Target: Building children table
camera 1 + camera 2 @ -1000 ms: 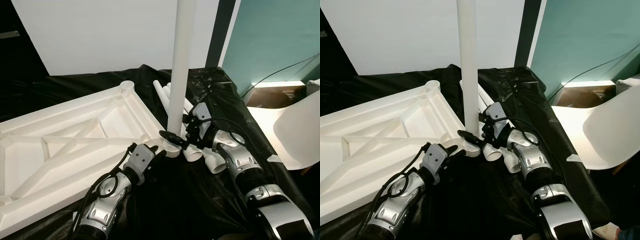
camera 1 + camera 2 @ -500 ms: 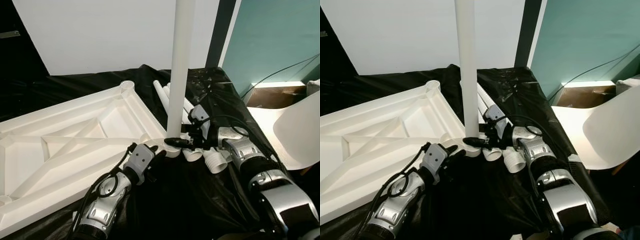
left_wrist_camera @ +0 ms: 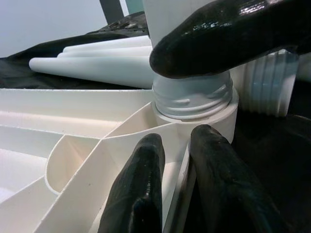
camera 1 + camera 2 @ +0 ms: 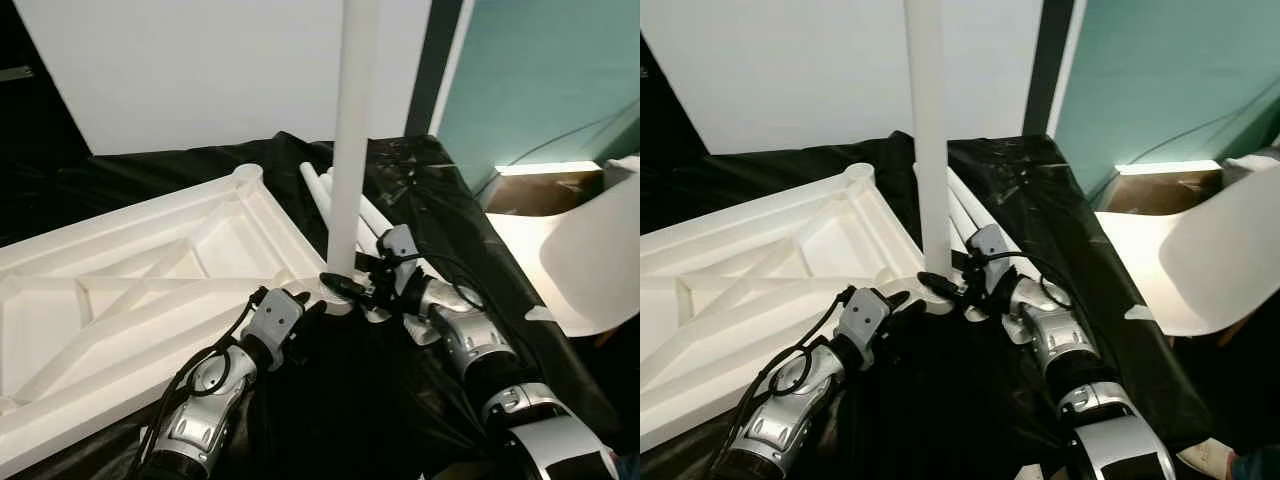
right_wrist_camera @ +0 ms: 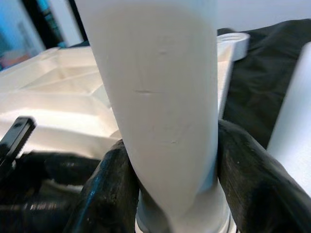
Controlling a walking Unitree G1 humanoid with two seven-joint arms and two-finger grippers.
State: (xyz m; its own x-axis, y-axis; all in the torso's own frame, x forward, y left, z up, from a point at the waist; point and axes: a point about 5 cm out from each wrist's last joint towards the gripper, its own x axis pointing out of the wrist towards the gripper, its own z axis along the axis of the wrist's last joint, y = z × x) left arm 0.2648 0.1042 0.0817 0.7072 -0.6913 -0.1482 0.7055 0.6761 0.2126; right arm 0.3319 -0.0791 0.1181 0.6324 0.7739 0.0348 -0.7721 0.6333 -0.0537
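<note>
Two pincers worked at one corner of the upturned white plastic tabletop with its ribbed underside (image 4: 150, 290), which lay on the bench on top of a crumpled black sheet (image 4: 430, 190). In the left eye view the tall white plastic leg tube (image 4: 350, 140) stood upright in the round corner socket (image 4: 335, 298) nearest the robot. The right pincer (image 4: 350, 285) was clamped low on the tube, just above the socket — probably to turn it down its thread while keeping it plumb. The left pincer (image 4: 300, 305) gripped the tabletop beside that socket, apparently to steady the panel against the twisting. Spare white leg tubes (image 4: 325, 190) lay on the sheet behind.

The right eye view showed the same arrangement, with a curved white chair shell (image 4: 1210, 260) off to the robot's right.

In the left wrist view the left pincer's two black fingers (image 3: 141, 194) stood on either side of the tabletop's rim beside the socket, gripping it, and the tube's grey threaded end (image 3: 192, 97) sat partly exposed above the socket rim — so the leg looked not yet fully seated.

The right wrist view had the tube squeezed between both black fingers (image 5: 252, 184).
</note>
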